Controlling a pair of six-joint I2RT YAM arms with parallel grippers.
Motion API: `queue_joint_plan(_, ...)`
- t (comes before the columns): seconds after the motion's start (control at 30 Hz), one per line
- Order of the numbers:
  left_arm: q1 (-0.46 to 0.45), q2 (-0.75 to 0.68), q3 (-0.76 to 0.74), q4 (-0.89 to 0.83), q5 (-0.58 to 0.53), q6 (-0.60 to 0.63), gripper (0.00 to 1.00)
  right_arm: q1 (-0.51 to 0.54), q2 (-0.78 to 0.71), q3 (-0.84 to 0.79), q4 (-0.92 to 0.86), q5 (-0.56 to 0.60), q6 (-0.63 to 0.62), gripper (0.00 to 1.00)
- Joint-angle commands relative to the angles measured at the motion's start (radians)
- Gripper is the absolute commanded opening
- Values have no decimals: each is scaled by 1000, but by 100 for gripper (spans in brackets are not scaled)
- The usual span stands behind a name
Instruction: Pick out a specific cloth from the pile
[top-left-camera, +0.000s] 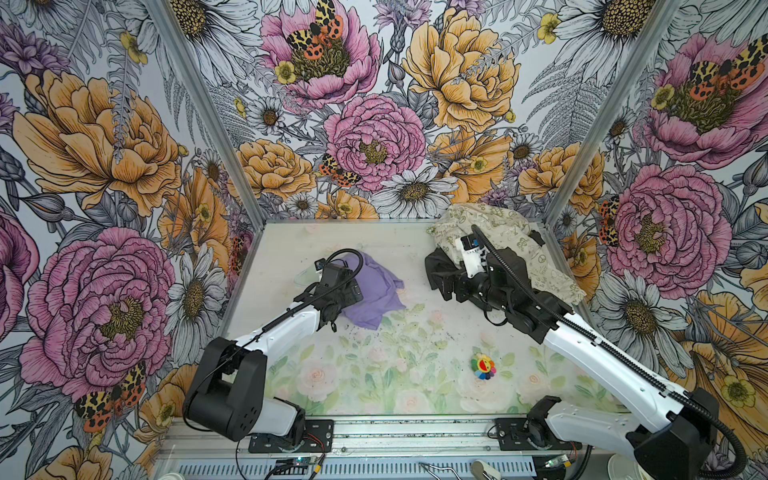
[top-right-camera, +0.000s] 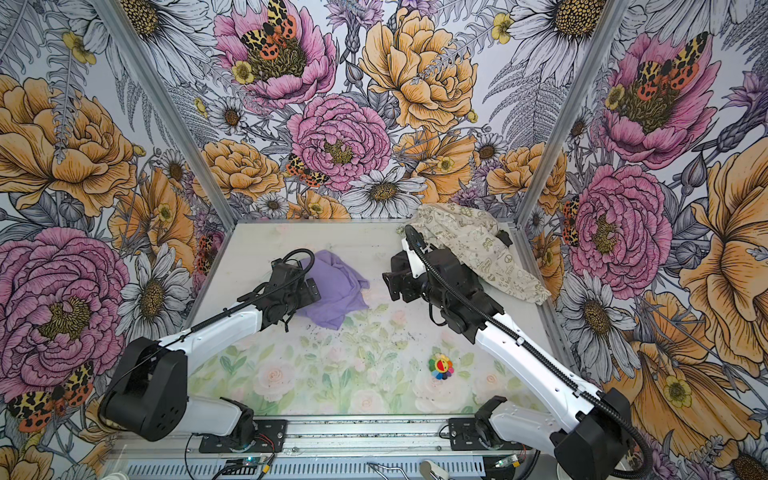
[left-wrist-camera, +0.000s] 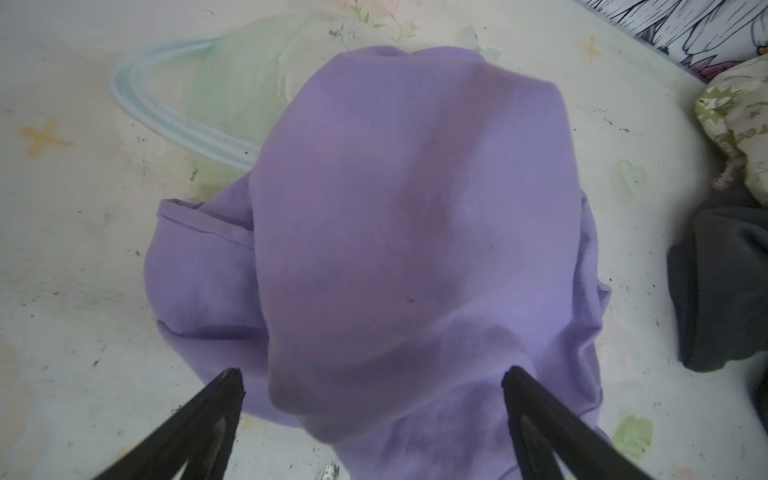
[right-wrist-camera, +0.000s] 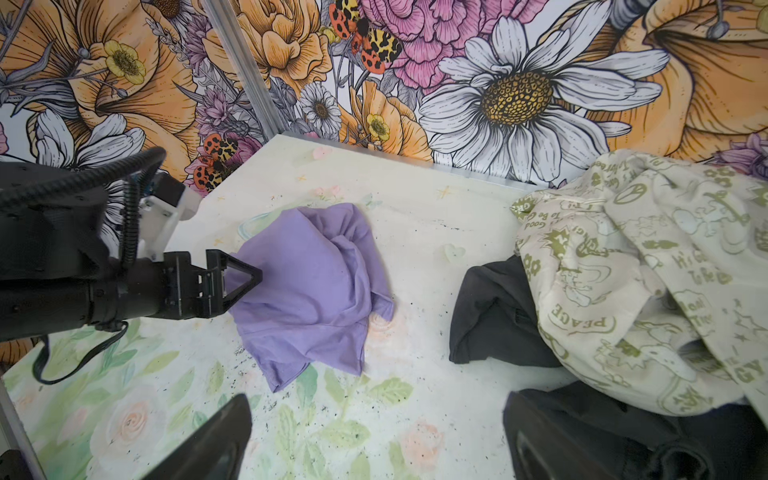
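Left wrist view: my left gripper (left-wrist-camera: 372, 374) gapes wide at the plain lavender soft-fabric cloth (left-wrist-camera: 407, 228), which a shallow pinch could let slip.

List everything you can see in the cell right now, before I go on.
lavender cloth: one, plain purple, left of the table's middle, apart from the other garments
cream cloth: one, cream with olive-green prints, far right corner
black cloth: one, black, partly under the cream cloth
clear plastic piece: one, pale blue rim, partly under the lavender cloth
small flower shape: one, multicoloured, near right of the table
table: one, pale floral print
walls: three, bold floral wallpaper
left gripper: one, black, open, at the lavender cloth
right gripper: one, black, open, beside the black cloth
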Motion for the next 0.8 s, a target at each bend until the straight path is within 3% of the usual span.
queue_joint_plan(0.0,29,79,31,120,87,-50,92,-5,-52,-24,58,31,-18,96)
queue_joint_plan(0.2,94,191,109,144,144,-50,31,-7,-92,-50,68,45,-32,96)
queue_joint_plan(0.3,122,155,179,114,107,-19,12,-9,-88,-50,71,47,-33,96)
queue_joint_plan(0.43,151,105,357,32,25,66,1,-11,-73,-48,89,47,-30,96)
queue_joint_plan(0.57,192,83,559,-58,-24,128,0,-11,-66,-38,101,45,-27,96)
queue_joint_plan(0.77,242,-13,609,-65,-97,192,0,-11,-73,-50,109,39,-28,96)
